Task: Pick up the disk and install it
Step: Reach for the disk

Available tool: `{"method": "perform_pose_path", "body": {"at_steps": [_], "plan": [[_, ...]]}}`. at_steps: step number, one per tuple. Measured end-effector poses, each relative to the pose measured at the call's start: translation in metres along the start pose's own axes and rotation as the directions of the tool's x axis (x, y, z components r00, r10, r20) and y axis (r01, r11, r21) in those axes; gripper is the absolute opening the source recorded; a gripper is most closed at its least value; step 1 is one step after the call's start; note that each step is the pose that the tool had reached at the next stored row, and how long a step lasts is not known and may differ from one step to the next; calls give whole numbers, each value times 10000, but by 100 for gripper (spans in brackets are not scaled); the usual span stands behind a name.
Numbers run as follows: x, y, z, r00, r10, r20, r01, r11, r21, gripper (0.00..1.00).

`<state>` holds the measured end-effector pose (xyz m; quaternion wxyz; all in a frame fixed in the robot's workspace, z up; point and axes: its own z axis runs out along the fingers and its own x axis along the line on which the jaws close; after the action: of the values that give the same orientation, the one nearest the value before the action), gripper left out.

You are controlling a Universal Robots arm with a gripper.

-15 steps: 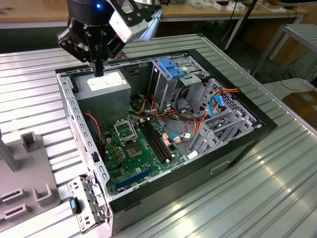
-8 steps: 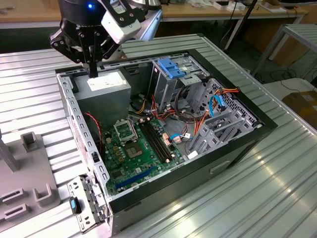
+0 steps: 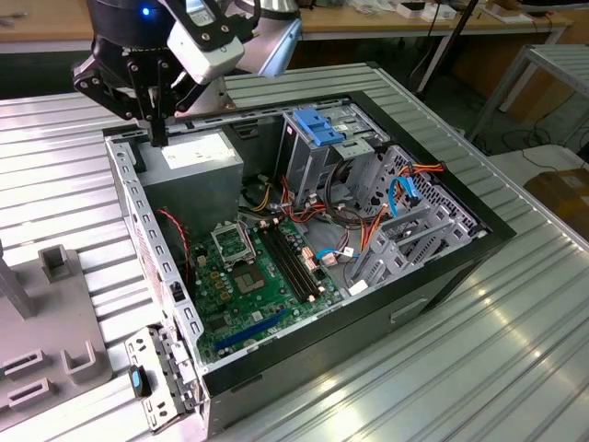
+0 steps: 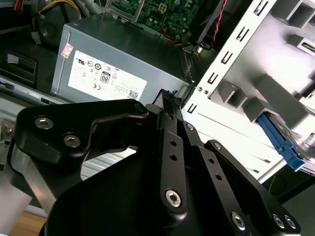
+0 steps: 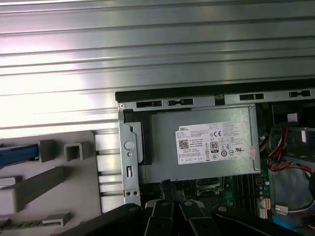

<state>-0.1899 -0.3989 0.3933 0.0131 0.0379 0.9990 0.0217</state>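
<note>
Off to the side of the open PC case (image 3: 433,276), the disk (image 5: 17,152) sits slotted in a grey fixture (image 5: 64,191). Its blue rail (image 4: 279,143) shows in both wrist views, well apart from the gripper (image 3: 158,138). The gripper hangs over the corner of the power supply (image 3: 189,161), jaws pinched together with nothing between them, and I can't tell if the tips touch it. Further inside there's a green motherboard (image 3: 244,285) and a metal drive cage (image 3: 308,161) with a light-blue latch (image 3: 317,124). It's all on a ribbed metal table (image 3: 460,368), with wooden benches (image 3: 386,18) along the back of the room.
</note>
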Motion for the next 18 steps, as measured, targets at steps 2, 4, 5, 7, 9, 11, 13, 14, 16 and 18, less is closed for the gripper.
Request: {"method": "perform_pose_path", "body": {"at_steps": [2, 4, 5, 7, 9, 11, 13, 14, 16, 18], "plan": [[28, -2, -1, 10000, 0, -1, 0, 10000, 1, 11], [50, -3, -1, 10000, -1, 0, 1, 10000, 0, 11], [69, -5, -2, 10000, -1, -1, 1, 10000, 0, 11], [116, -8, -3, 10000, 0, 0, 0, 10000, 0, 11], [153, -10, -5, 10000, 0, -1, 0, 10000, 1, 11], [184, -12, -5, 10000, -1, 0, 1, 10000, 0, 11], [213, -14, -6, 10000, 0, 0, 0, 10000, 0, 11], [226, -15, -6, 10000, 0, 0, 0, 10000, 1, 11], [241, -16, -7, 10000, -1, 0, 1, 10000, 0, 11], [270, -18, -7, 10000, -1, 0, 1, 10000, 0, 11]]}}
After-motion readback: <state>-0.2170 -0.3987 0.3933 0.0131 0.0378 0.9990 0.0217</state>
